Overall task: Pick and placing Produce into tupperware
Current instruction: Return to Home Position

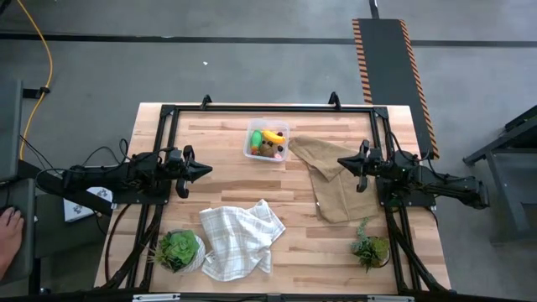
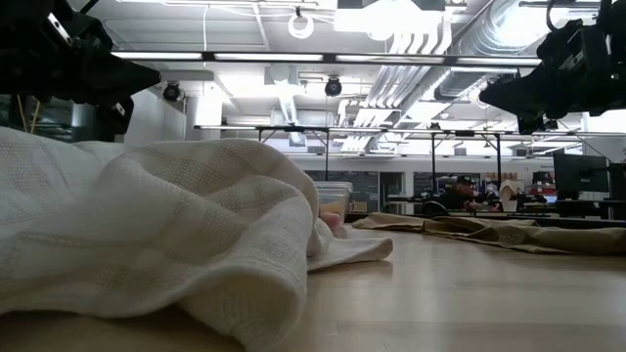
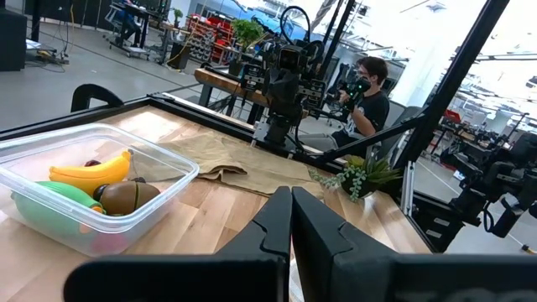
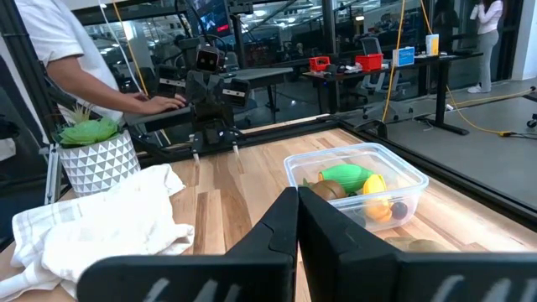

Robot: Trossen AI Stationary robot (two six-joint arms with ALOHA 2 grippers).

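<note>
Tupperware: we find it on the wooden table between the arms, just beside the tan cloth.
Contents: yellow banana, brown kiwi and green piece lie inside.
Left gripper: clenched, empty, raised over bare wood.
Right gripper: clenched, empty, raised over the tan cloth.

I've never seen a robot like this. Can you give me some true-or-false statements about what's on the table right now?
The banana lies in the clear container. True.
The left gripper holds a fruit. False: it is shut on nothing, away from the container.
The white checked cloth covers the container. False: it lies apart, by a potted plant.
The right gripper is shut. True.
</note>
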